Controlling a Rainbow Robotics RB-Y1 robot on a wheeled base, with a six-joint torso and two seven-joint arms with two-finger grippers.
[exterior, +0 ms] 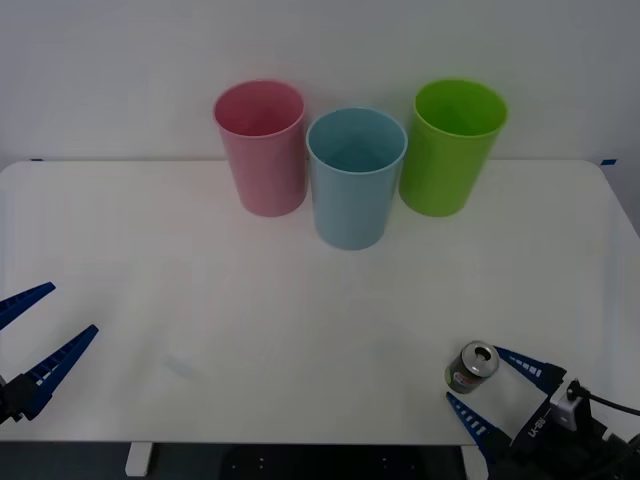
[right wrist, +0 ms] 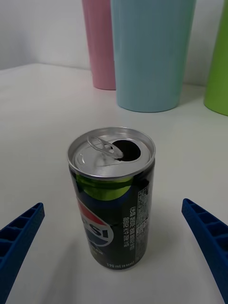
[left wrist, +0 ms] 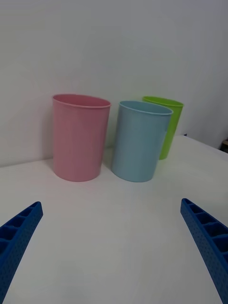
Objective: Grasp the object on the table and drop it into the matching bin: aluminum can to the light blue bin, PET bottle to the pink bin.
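The aluminum can [exterior: 472, 367], dark with a green and red label and a silver top, stands upright near the front right of the white table [exterior: 200, 300]. My right gripper [exterior: 473, 374] is open, one blue finger on each side of the can and neither touching it. The right wrist view shows the can [right wrist: 112, 199] close up, centred in the right gripper [right wrist: 112, 204]. At the back stand the pink bin [exterior: 262, 148] and, beside it, the light blue bin [exterior: 355, 177]. My left gripper [exterior: 72, 309] is open over the table's front left, holding nothing.
A lime green bin [exterior: 452, 146] stands to the right of the light blue one. The left wrist view shows all three: pink bin [left wrist: 80, 137], light blue bin [left wrist: 141, 142], green bin [left wrist: 166, 123]. A white wall lies behind them.
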